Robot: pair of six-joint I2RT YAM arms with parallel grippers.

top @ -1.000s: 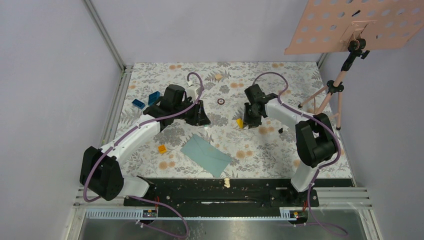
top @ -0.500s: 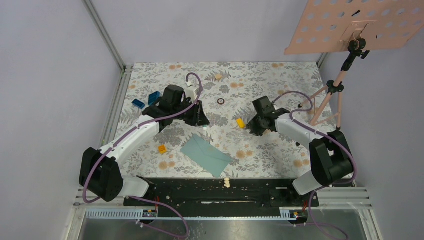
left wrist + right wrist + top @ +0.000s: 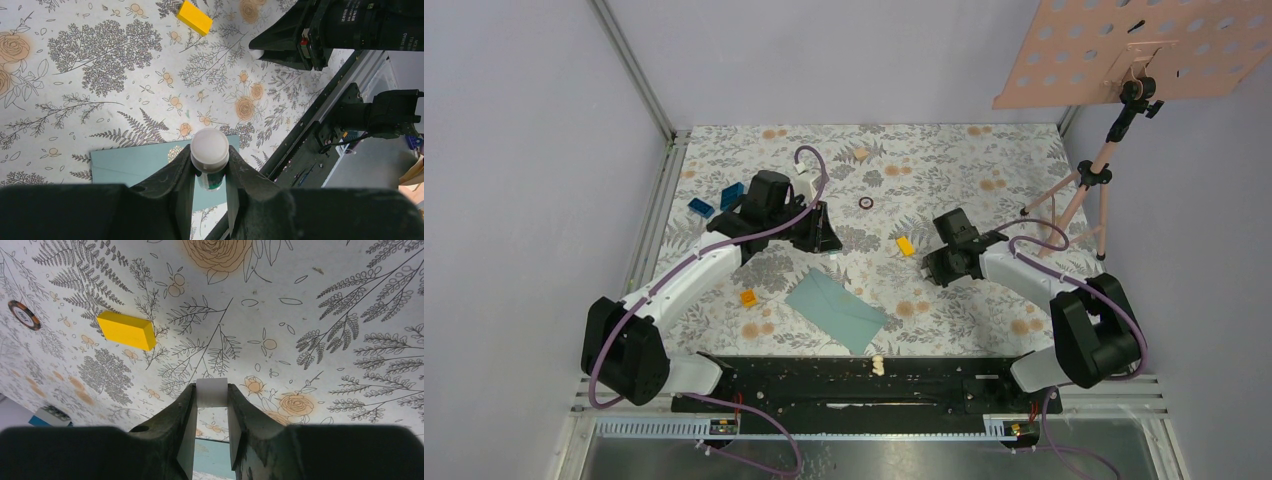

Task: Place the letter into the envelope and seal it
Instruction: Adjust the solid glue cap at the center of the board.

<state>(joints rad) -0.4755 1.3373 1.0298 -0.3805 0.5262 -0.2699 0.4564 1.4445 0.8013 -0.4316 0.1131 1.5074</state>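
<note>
— What is the biggest thing there?
— The table (image 3: 984, 150), covered with a flower pattern. At its far right corner a pink board (image 3: 1124, 50) full of holes sits on a thin stand (image 3: 1094, 180).
— And where is the envelope?
— The envelope (image 3: 836, 310) lies flat near the front edge, between the two arms.
— The claws, what do they do?
— The left claw (image 3: 210, 172) hangs by the envelope's far edge, clenched on a tube (image 3: 210, 148) with a white cap. The right claw (image 3: 211, 405) is well to the right of the envelope and grips a small white piece (image 3: 211, 390).
— Is something in the way?
— A yellow block (image 3: 905, 245) lies between the claws. An orange block (image 3: 748, 297) lies near the envelope's left side. Two blue blocks (image 3: 731, 196) are at the far left, and a dark ring (image 3: 866, 203) to their right.
</note>
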